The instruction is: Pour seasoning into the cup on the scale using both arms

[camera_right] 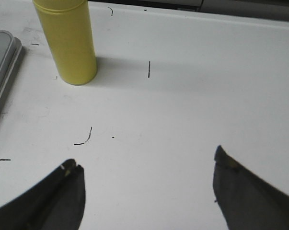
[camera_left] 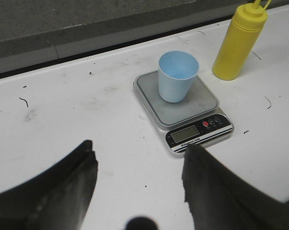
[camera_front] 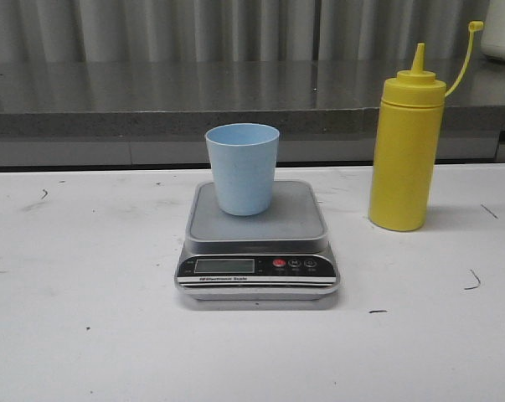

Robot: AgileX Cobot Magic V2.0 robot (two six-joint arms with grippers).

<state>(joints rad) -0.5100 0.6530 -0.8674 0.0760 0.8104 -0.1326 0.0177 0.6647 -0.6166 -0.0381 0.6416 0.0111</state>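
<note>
White and scuffed with small dark marks, the desk [camera_front: 85, 335] stretches before a grey ledge and a ribbed grey wall [camera_front: 152, 29]. At its centre sits the scale [camera_front: 258, 243], its dark front panel, small display and red button facing the camera, with the pale blue cup [camera_front: 243, 168] standing upright on the grey platform. The yellow seasoning bottle [camera_front: 405, 151] stands upright on the desk beside the scale on the robot's right, apart from it, cap strap curling up from the nozzle. The left tool [camera_left: 139, 165] hangs above the desk near the scale's front with its fingers part open, holding nothing. The right tool [camera_right: 146, 175] is spread wide and bare, well short of the bottle.
</note>
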